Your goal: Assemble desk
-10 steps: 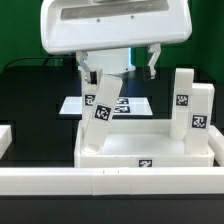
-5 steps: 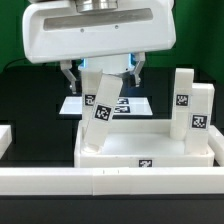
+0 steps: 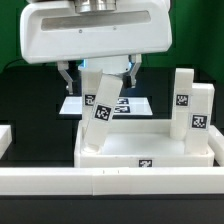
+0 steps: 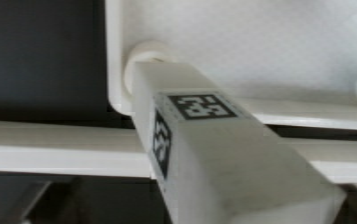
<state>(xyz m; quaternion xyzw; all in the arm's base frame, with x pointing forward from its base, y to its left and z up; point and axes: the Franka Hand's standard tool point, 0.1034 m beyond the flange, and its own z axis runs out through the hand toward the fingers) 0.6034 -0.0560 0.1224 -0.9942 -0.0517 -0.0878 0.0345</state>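
The gripper (image 3: 100, 72) hangs above the near left corner of the tabletop (image 3: 145, 140), its two fingers (image 3: 68, 76) spread apart, one on each side of the top of a tilted leg (image 3: 103, 103). Neither finger visibly presses on the leg; whether either pad touches it cannot be told.

The tilted leg is a square white post whose foot sits in the tabletop's near left corner. Its long axis leans away from upright, the top tipped toward the exterior view's right. A black-and-white tag shows on the face turned to the camera. In the wrist view the same leg (image 4: 219, 140) runs lengthwise away from the camera, with tags on two of its faces, its far end meeting a round socket in the tabletop (image 4: 246, 50).

The tabletop lies flat on the black desk (image 3: 30, 100), rim up, with a tag on its near wall. Two more legs (image 3: 192, 112) stand upright at its right side, close together. Behind the tabletop lies the marker board (image 3: 75, 103). A long white rail (image 3: 110, 180) runs across the front, just before the tabletop.
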